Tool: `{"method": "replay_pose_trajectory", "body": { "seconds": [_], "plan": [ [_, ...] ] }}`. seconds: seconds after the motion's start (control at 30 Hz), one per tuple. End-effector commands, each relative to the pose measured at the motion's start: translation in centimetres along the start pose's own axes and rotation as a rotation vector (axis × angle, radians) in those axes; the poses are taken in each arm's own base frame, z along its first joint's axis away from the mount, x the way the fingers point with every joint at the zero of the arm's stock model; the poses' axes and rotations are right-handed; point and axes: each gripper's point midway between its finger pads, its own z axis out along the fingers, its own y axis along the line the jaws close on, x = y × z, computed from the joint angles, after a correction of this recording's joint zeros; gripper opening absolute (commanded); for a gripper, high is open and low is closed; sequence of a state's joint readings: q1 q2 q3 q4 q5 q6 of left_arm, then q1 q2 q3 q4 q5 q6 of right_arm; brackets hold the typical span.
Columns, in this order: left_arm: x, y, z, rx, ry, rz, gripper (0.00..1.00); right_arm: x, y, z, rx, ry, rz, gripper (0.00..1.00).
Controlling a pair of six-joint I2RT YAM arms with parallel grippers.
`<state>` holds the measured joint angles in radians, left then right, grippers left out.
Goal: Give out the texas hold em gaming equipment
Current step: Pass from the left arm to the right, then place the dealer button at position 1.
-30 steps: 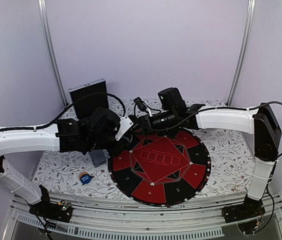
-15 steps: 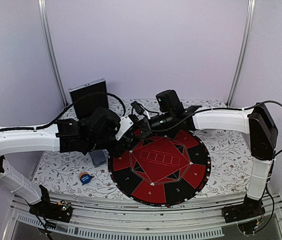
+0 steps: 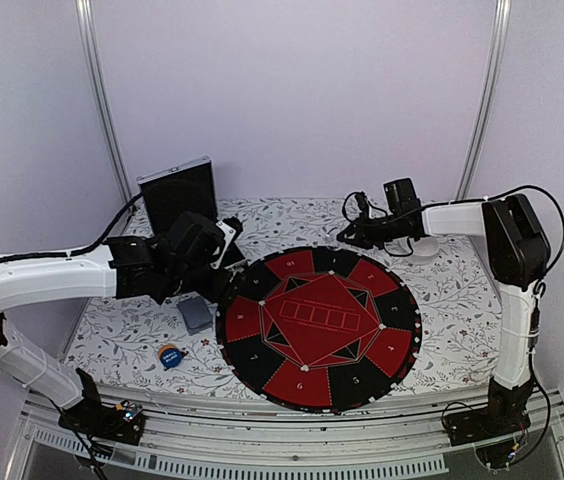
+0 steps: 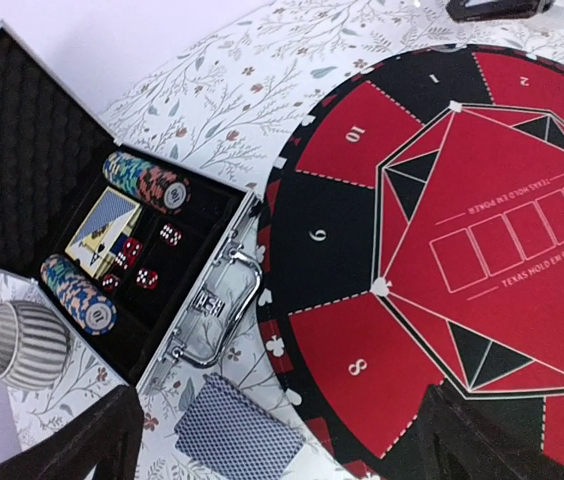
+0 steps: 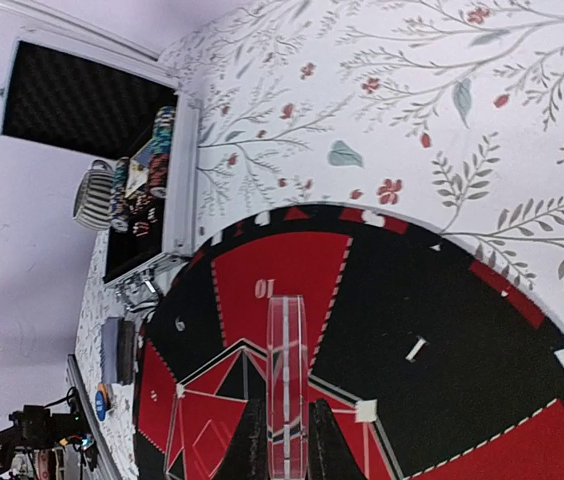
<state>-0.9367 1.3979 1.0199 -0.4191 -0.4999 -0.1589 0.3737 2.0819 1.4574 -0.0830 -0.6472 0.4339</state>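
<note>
Pinching | thin clear piece [image 5: 287,370], maybe chip | inside right end effector [image 5: 288,445]

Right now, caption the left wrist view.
Open case with chip rolls and red dice; blue-backed deck and round mat alongside.

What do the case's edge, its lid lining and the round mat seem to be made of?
Case's edge: likely polished metal, silver and glinting. Lid lining: black foam, matte and dimpled. Round mat: probably felt or rubber, flat, matte, printed.
</note>
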Motion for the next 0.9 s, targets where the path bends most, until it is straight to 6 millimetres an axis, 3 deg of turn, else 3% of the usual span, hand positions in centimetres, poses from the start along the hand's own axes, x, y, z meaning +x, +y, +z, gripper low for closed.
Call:
{"method": "replay_pose_trajectory", "body": {
  "seconds": [0.0, 0.17, 0.37, 0.43, 0.53, 0.7, 0.87],
  "plan": [
    [1.2, 1.6, -0.4, 0.001, 0.023, -0.113, 0.98, 0.2, -0.3, 3.4, -0.027, 0.036, 0.016, 0.01],
    [2.9, 3.8, 0.2, -0.046, 0.081, -0.195, 0.98, -0.1, -1.2, 5.4, -0.055, 0.057, 0.077, 0.02],
    [3.3, 4.2, 0.6, -0.055, 0.095, -0.208, 0.98, 0.5, -1.6, 6.4, -0.069, 0.082, 0.114, 0.04],
    [3.3, 4.4, 0.7, -0.067, 0.1, -0.208, 0.98, 1.9, -3.4, 7.4, -0.044, 0.11, 0.144, 0.1],
    [3.6, 4.5, 0.9, -0.076, 0.115, -0.209, 0.98, 2.3, -4.2, 7.7, -0.022, 0.116, 0.15, 0.25],
    [4.2, 4.6, 0.9, -0.083, 0.143, -0.218, 0.98, 1.6, -5.1, 7.3, 0.059, 0.101, 0.131, 0.42],
    [5.0, 4.3, 0.6, -0.066, 0.169, -0.242, 0.98, -0.3, -5.6, 6.1, 0.18, 0.064, 0.075, 0.53]
  ]
}}
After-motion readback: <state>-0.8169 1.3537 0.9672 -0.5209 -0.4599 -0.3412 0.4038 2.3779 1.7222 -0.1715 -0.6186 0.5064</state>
